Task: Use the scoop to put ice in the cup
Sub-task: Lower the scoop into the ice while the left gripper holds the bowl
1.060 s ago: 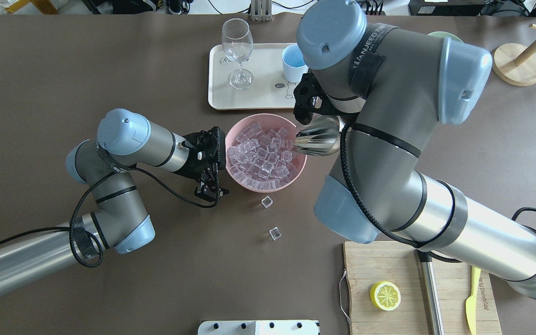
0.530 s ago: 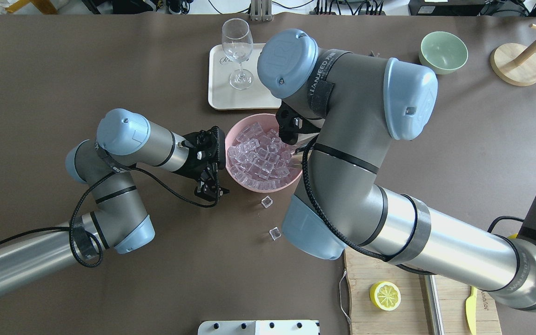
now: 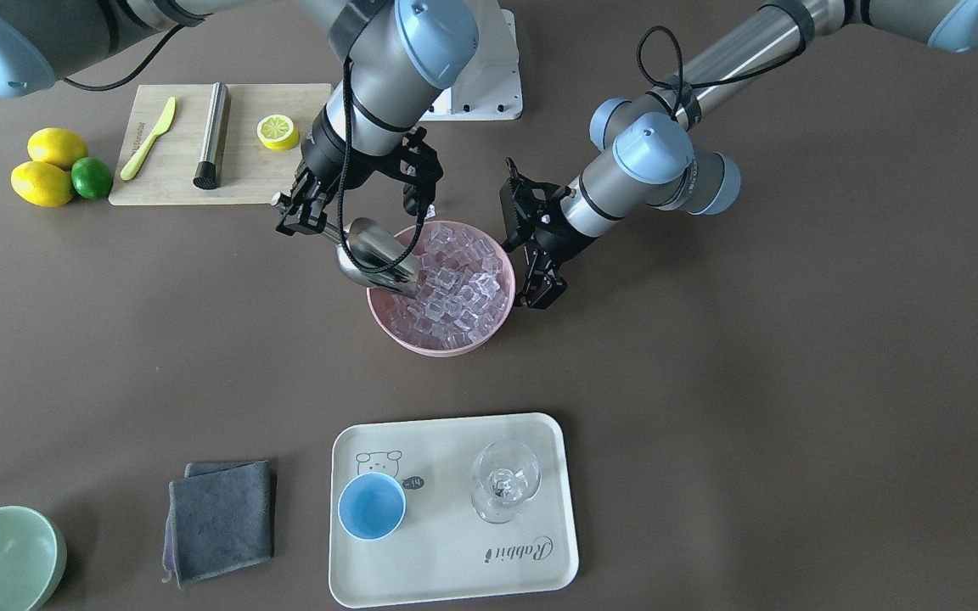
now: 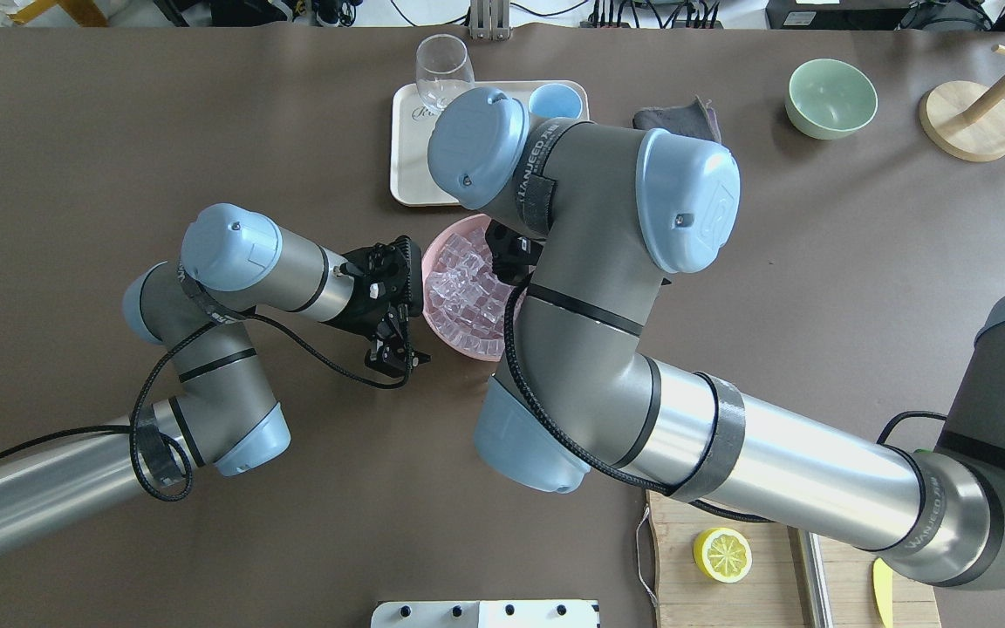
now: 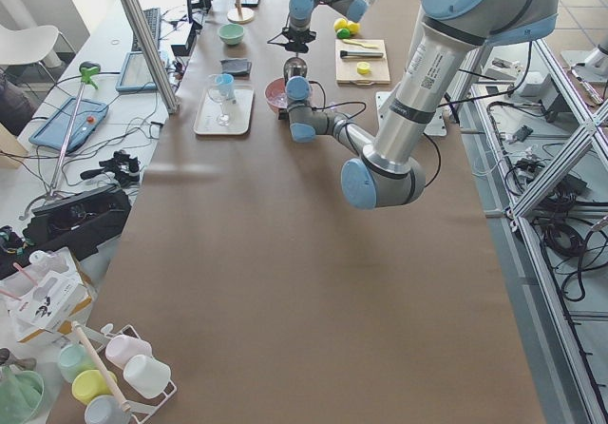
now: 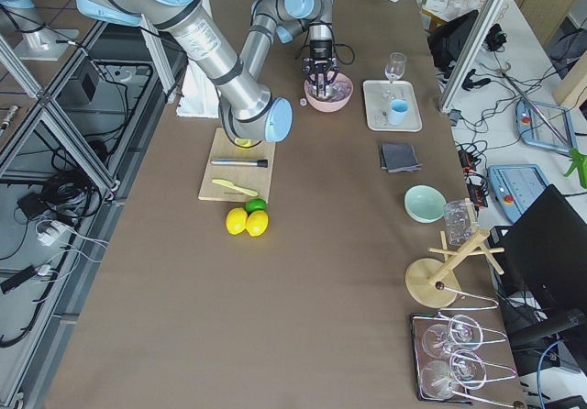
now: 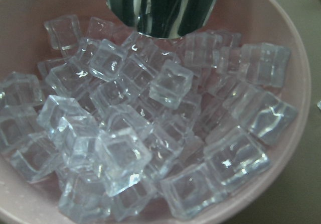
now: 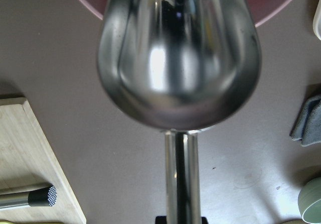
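Scoop (image 3: 368, 250) tilted at ice (image 3: 455, 293), right gripper (image 3: 306, 219) clamped

The ice (image 3: 455, 293) is held in a bowl (image 3: 438, 350), over whose rim the scoop (image 3: 359, 246) is held. The cup (image 3: 371, 506) is set on a tray (image 3: 455, 560) (beside a glass (image 3: 503, 482)), which is placed close to the bowl, beyond it in the overhead view.

Lighting is bright, even and diffuse, coming from overhead. The matte brown table (image 3: 795, 356) carries only soft, faint shadows beneath the arms. The fixed views are sharp, and both side views show wide-angle bending toward the edges. The shiny silver metal scoop (image 8: 180, 58) shows strong glare streaks and dark reflections. The clear glassy ice cubes (image 7: 170, 83) carry small highlights and are slightly soft at close range.
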